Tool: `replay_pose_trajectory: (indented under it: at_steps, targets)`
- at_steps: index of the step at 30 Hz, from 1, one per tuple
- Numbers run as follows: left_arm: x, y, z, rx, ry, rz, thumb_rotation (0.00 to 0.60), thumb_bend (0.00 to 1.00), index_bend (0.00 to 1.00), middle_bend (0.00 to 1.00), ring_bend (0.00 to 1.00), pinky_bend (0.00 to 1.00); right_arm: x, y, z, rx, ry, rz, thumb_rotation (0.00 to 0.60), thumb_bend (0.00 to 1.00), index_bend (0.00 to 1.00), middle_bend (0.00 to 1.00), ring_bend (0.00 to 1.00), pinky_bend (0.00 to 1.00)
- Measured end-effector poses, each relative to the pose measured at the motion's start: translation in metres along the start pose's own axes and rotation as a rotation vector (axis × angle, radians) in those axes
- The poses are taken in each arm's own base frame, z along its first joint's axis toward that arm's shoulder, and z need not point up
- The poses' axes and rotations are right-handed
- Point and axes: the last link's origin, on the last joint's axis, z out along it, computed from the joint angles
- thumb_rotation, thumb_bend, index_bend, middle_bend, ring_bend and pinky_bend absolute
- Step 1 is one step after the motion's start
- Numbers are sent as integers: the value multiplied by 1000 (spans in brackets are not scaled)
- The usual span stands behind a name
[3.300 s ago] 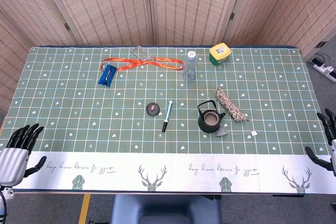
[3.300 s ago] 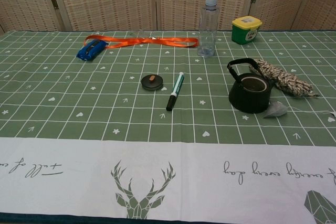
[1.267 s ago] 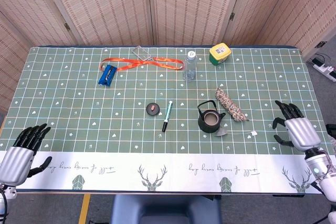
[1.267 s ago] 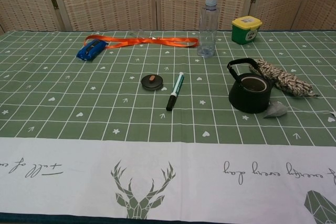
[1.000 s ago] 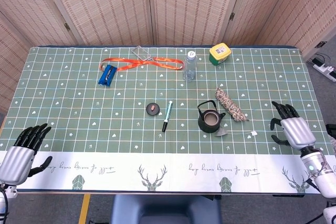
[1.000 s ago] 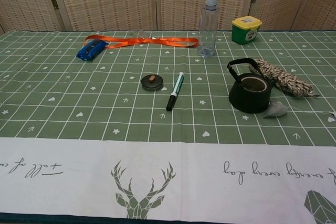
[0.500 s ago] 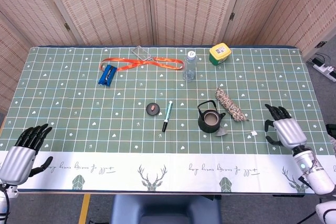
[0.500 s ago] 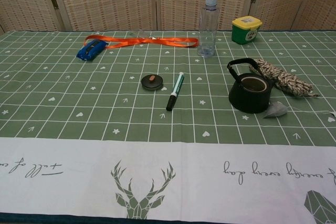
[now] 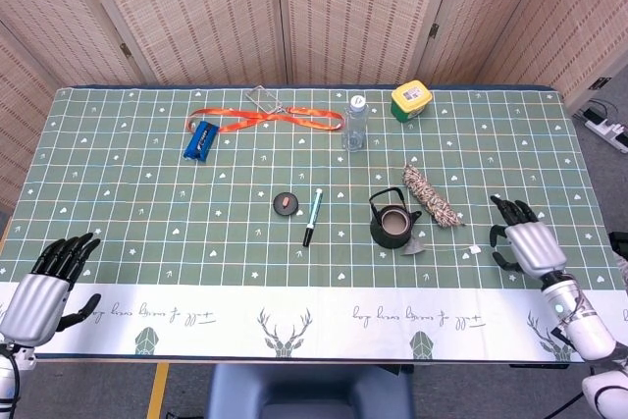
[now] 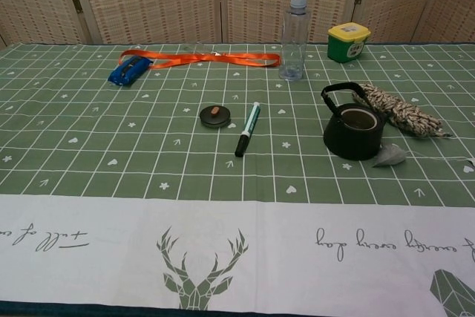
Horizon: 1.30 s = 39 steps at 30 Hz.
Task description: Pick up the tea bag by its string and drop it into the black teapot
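Note:
The black teapot (image 9: 391, 224) (image 10: 353, 131) stands lidless on the green cloth right of centre. A grey tea bag (image 9: 413, 245) (image 10: 390, 155) lies against its right front side. Its thin string runs right to a small white tag (image 9: 475, 249) (image 10: 469, 168). My right hand (image 9: 526, 241) hovers open just right of the tag, fingers spread, holding nothing. At the table's front left corner my left hand (image 9: 41, 291) is open and idle. Neither hand shows in the chest view.
A coil of speckled rope (image 9: 430, 195) lies behind the tea bag. A green marker (image 9: 312, 216), a small black lid (image 9: 286, 203), a clear bottle (image 9: 354, 123), a yellow-lidded tub (image 9: 411, 99), an orange lanyard (image 9: 265, 121) and a blue object (image 9: 199, 138) are spread over the table.
My right hand has moved left across the table from its right edge and now sits close to the string's tag. The left hand has barely shifted.

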Motion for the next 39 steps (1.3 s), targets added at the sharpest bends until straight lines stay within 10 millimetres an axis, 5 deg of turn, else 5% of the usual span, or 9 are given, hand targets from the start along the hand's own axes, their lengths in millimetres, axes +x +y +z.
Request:
replay_pose_trajectory:
  at_steps: [39]
  targets:
    - [0,1,-3,-12,-6,-8,600,290,33,36,77,100,-27,-21,31,-15,-96,-67,600,391,430,0,0,0]
